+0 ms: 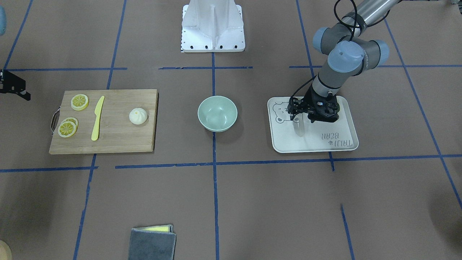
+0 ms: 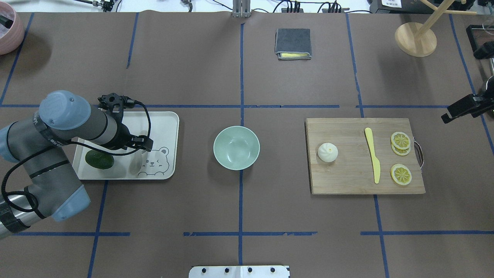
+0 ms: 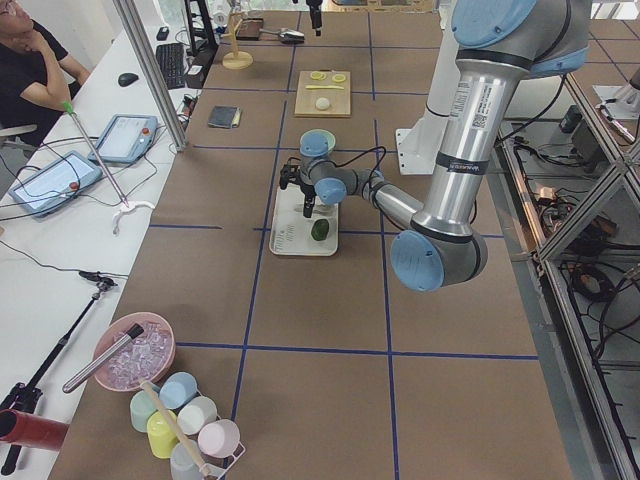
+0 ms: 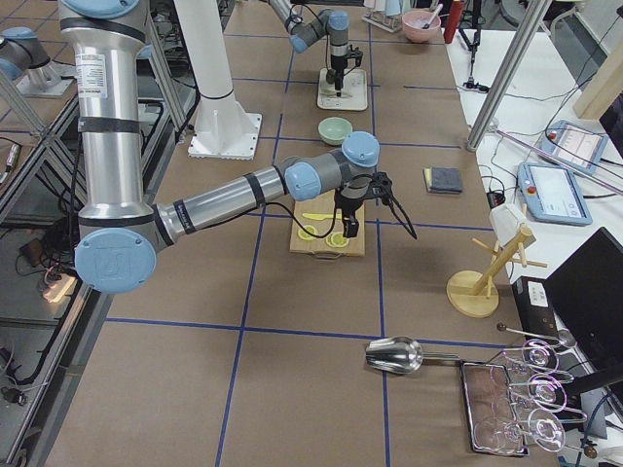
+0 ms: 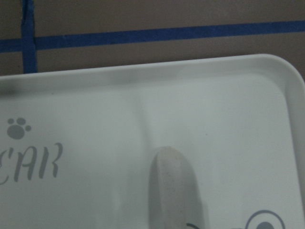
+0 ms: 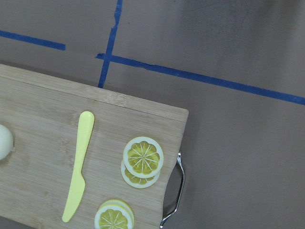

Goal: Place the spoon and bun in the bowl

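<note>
- left gripper (image 1: 297,116): low over the tray. Its jaws are still wide apart but closing on the spoon (image 1: 299,128), which rests on the tray beneath them. (The wrist view shows only the spoon's rounded lower end against the tray floor; the fingers are out of frame.)
- right gripper (image 4: 344,230): hangs above the handle end of the cutting board, over the lemon slices. It stands fully open.
- table (image 1: 252,202): brown covering, gridded with blue tape.
- cutting board (image 1: 119,139): bamboo with a metal handle, on the robot's right side. It carries the bun, the knife and the lemon slices.
- tray (image 1: 347,144): white, printed with a bear face and lettering, on the robot's left side.
- cloth (image 1: 151,245): grey over yellow, folded, at the operators' edge and well apart from the rest.
- bowl (image 1: 217,127): mint green, upright on a tape line between tray and board, touching neither. The spoon and bun are both outside it.
- knife (image 1: 97,117): yellow plastic, flat on the board between the bun and the slices.
- green item (image 2: 99,159): dark and oval, lying on the tray beside the left arm's wrist.
- bun (image 1: 138,116): white with a pleated top, on the board's end nearest the bowl.
- lemon slices (image 1: 79,102): one single and one overlapping pair, at the board's handle end.
</note>
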`<state>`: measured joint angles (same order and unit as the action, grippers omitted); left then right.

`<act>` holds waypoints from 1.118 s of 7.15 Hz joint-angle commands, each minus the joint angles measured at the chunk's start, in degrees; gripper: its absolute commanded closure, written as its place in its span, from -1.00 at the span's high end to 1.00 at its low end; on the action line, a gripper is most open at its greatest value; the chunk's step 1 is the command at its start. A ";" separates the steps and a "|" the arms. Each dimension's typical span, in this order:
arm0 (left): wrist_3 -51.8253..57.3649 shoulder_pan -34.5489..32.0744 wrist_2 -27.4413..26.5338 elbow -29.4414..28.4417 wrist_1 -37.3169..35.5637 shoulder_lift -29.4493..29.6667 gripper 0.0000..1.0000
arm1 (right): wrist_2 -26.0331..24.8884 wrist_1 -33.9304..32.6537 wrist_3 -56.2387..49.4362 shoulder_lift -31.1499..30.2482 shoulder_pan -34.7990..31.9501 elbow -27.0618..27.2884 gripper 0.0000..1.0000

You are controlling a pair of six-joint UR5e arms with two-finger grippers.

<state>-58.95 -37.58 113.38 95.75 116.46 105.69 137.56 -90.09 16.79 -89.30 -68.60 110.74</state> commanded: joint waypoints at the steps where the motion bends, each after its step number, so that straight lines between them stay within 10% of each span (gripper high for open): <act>1: 0.07 0.05 -0.35 0.05 0.00 0.04 -1.00 | -0.01 0.00 0.00 0.00 0.05 0.00 1.00; 8: -6.51 -0.30 -0.44 1.99 -8.70 15.57 -1.00 | -0.53 3.74 8.93 0.70 4.87 0.17 1.00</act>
<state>-62.90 -38.09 113.07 97.93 108.29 117.53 137.40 -89.08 21.37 -88.84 -65.82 110.89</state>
